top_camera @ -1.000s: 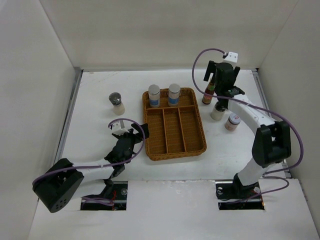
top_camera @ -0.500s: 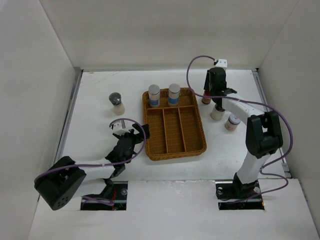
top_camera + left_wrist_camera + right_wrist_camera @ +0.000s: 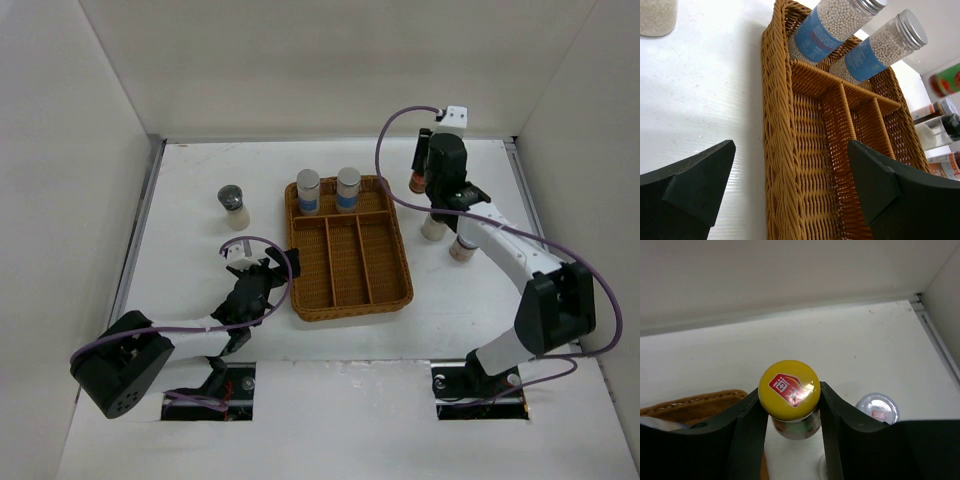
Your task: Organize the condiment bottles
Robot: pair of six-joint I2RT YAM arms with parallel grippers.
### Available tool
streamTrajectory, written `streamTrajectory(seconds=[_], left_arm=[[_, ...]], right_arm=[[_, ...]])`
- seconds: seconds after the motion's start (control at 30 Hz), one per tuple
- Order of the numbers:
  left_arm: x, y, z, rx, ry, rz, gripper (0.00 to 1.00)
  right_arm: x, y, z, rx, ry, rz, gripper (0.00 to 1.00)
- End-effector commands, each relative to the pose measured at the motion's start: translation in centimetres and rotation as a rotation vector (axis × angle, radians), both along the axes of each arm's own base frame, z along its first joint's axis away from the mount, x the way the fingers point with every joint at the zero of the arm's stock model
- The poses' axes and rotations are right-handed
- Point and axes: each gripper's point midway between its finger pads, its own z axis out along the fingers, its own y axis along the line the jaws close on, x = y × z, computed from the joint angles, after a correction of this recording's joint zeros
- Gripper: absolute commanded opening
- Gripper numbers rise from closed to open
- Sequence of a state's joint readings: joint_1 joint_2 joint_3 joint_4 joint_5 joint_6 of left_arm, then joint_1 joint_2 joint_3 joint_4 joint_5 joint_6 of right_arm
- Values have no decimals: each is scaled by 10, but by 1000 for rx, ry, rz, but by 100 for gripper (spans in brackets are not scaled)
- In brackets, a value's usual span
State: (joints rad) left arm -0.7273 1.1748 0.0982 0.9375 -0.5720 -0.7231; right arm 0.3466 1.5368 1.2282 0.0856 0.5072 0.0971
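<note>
Showing from above, the right gripper (image 3: pixel 427 173), open a second ago, now clamps the red sauce bottle (image 3: pixel 416 183) near the far right corner of the wicker tray (image 3: pixel 404 262).

Left wrist: the left gripper (image 3: pixel 790 165) gapes wide and empty beside the tray.

Right wrist: the fingers (image 3: pixel 752 425) pinch the neck under the yellow cap (image 3: pixel 789 388), so the move to the tray can likely begin.

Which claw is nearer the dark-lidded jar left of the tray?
Left. The left claw, open, sits just nearside of the dark-lidded jar; the right claw is across the tray, gripping the yellow-capped bottle.
</note>
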Motion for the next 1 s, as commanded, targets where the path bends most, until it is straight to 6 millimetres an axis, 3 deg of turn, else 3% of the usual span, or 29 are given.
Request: streamTrajectory(seconds=[0.0, 0.17, 0.33, 0.5, 0.7, 0.87, 0.97], left_arm=[[7, -7, 20, -56, -51, -4, 97], [6, -8, 23, -63, -58, -7, 97], [4, -7, 26, -71, -68, -10, 97], [4, -8, 25, -69, -65, -12, 97], [4, -8, 23, -62, -60, -12, 97], [6, -8, 21, -56, -53, -7, 97], [6, -10, 22, -60, -56, -18, 97]], right_arm=[[-6, 34, 94, 99, -270, 71, 41], [-1, 87, 83, 148, -245, 191, 41], [13, 115, 58, 153, -202, 218, 41], [26, 123, 21, 146, -154, 212, 40], [29, 122, -18, 127, -131, 181, 41], [25, 120, -47, 120, -104, 182, 54], [21, 121, -53, 126, -90, 184, 64]])
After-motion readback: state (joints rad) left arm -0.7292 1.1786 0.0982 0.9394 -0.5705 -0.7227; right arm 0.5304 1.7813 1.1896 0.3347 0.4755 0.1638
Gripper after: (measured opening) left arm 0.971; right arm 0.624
